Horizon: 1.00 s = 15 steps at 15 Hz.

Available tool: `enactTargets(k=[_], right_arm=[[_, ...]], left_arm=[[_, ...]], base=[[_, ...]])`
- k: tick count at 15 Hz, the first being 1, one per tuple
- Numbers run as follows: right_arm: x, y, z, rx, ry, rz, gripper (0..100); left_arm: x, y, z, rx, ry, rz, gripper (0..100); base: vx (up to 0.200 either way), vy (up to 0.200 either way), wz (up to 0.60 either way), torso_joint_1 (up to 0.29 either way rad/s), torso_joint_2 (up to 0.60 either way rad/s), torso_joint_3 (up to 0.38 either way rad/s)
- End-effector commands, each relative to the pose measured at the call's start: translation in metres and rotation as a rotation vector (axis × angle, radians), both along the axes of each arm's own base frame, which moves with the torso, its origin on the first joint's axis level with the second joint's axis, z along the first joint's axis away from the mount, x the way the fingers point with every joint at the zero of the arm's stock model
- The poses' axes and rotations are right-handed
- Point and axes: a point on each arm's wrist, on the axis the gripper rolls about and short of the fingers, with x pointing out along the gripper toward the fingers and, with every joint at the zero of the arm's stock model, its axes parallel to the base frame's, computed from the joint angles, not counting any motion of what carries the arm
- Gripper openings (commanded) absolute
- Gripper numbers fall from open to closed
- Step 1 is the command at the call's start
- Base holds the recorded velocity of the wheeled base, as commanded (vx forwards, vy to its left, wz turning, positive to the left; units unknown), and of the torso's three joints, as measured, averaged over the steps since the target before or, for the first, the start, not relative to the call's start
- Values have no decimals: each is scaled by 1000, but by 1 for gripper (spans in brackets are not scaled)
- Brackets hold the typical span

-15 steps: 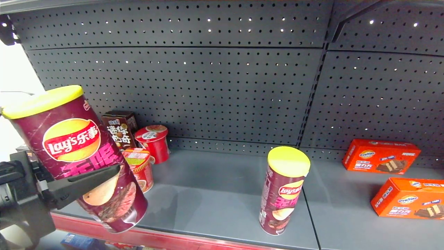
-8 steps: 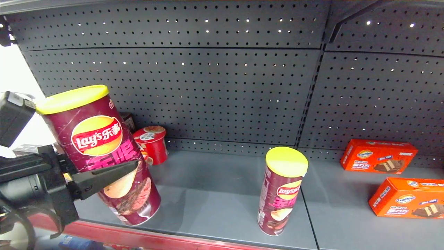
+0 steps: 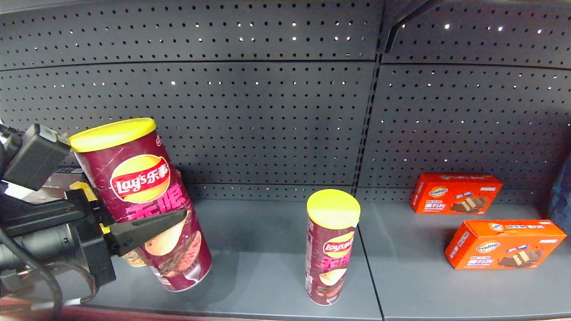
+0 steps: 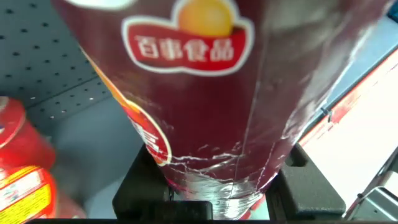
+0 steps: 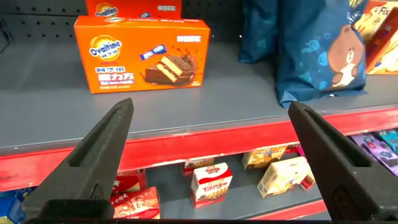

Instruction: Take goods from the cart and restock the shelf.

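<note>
Two maroon cardboard chip cans with yellow plastic lids concern us. We see the standing can (image 3: 331,254) upright near the front edge of the grey metal shelf (image 3: 267,263). The held can (image 3: 134,178) hangs tilted at the left, lid leaning left, base low over the shelf; we cannot tell whether it touches. Our left pincer (image 3: 156,225) is clamped across its lower body. Our right pincer (image 5: 211,109) gapes wide and carries nothing, facing an orange cardboard box (image 5: 142,53) on the shelf's right part. We judge the tube light, stiff but crushable, its printed skin slick. A gentle squeeze around the middle suits it, and so tall a can may topple on release.
</note>
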Motion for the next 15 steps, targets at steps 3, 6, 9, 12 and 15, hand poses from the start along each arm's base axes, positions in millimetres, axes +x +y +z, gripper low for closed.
enactTargets(k=[3,6,9,12,15], right_arm=[[0,0,0,-1,0,-1,100],[0,0,0,13,-4,0,100],[0,0,0,14,-4,0,100],[0,0,0,8,-2,1,100],[0,0,0,7,-2,1,100]], left_arm=[[0,0,-3,4,7,0,0],[-2,1,-3,9,1,-2,0],[-4,1,-10,17,20,-10,0],[-3,1,-10,16,23,-10,0],[-3,1,-10,17,24,-1,0]], base=[[0,0,0,0,0,0],[0,0,0,0,0,0],[0,0,0,0,0,0],[0,0,-400,3,2,3],[0,0,0,0,0,0]])
